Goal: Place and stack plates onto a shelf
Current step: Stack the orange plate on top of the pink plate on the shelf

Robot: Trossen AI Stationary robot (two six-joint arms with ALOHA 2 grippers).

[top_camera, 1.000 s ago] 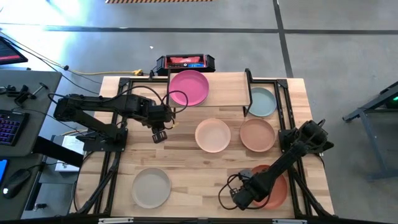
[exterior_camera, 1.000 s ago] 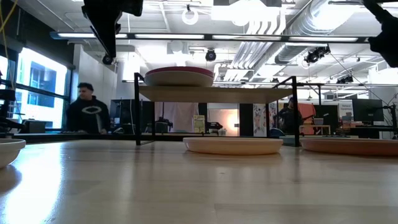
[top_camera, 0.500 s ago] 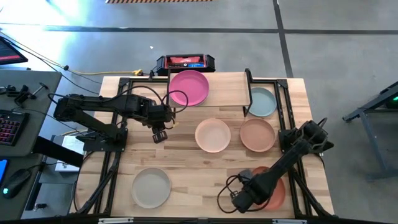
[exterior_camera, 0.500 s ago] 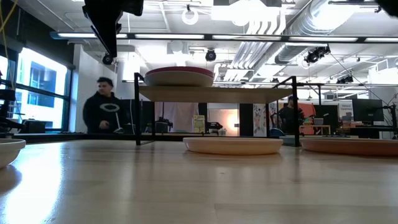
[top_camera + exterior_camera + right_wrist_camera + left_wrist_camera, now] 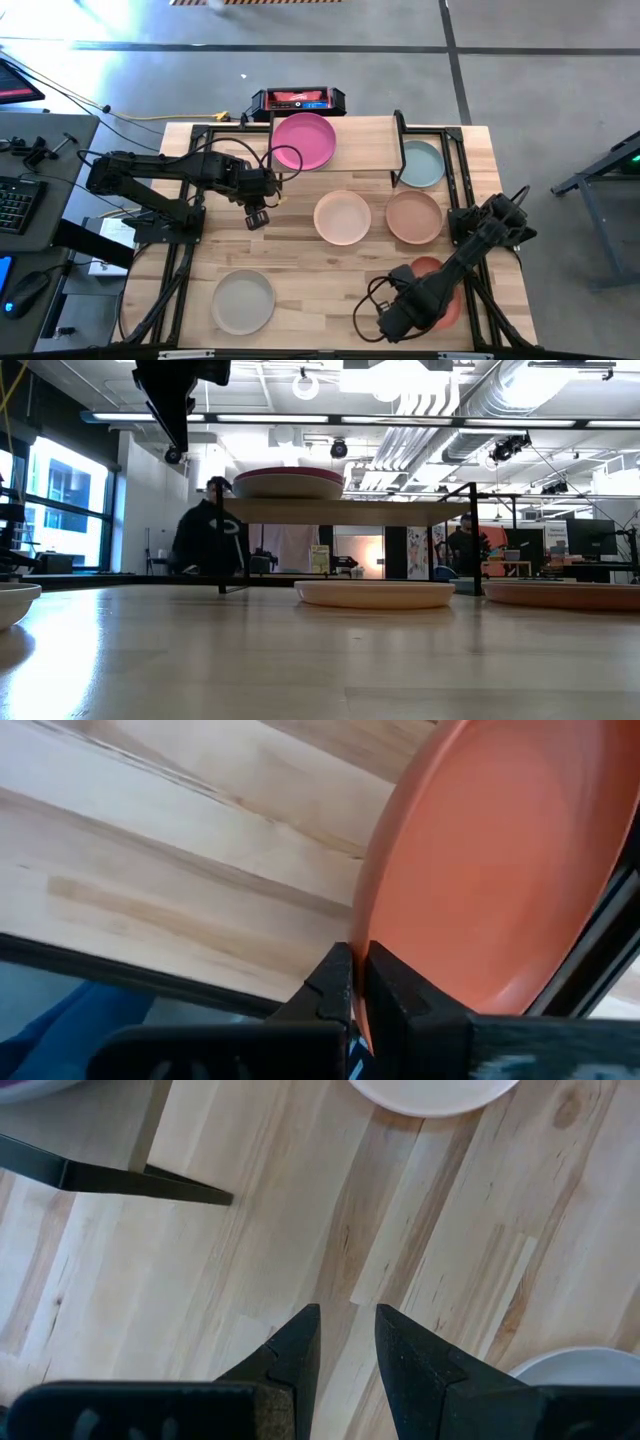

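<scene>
The round matte terracotta plate (image 5: 440, 292) sits at the lower right of the high view, its rim pinched between the jaws of the right gripper (image 5: 358, 982), which are pressed tight on the edge. A round pink plate (image 5: 304, 141) lies on the low light-wood shelf with black metal legs (image 5: 365, 146) at top centre. On the wooden tabletop (image 5: 310, 265) lie a pale teal plate (image 5: 421, 164), a peach plate (image 5: 342, 217), a tan plate (image 5: 414, 217) and an off-white plate (image 5: 243, 301) at lower left. The left gripper (image 5: 256, 217) hovers left of centre, its jaws slightly spread and holding nothing
</scene>
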